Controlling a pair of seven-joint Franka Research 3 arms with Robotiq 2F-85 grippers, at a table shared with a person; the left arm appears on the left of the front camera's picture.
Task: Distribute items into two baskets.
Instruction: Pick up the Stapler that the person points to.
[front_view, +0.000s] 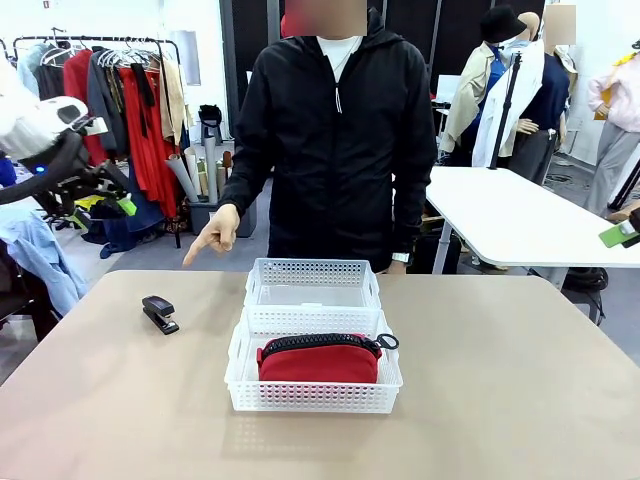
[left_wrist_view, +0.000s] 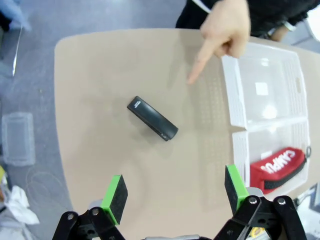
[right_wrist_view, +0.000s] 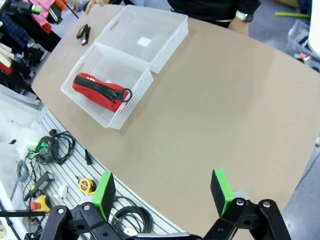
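Two open, empty grippers: left gripper (left_wrist_view: 175, 192) hovers over the stapler (left_wrist_view: 152, 118), ahead of its jaws; right gripper (right_wrist_view: 162, 191) idles far from the pouch (right_wrist_view: 97, 91) in its basket (right_wrist_view: 135, 97). Stapler lies skewed, I think, so my pinch could spin it.

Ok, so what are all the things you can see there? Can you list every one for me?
Table: one, tan, under everything.
Near basket: one, white, mid-table on the robot's side.
Far basket: one, white, empty, touching the near basket on the person's side.
Pouch: one, red with black zipper, inside the near basket.
Stapler: one, black, on the table left of the baskets.
Person's hand: one, pointing down towards the stapler's side.
Left gripper: one, black with green pads, open, above the stapler.
Right gripper: one, same colours, open, above bare table.
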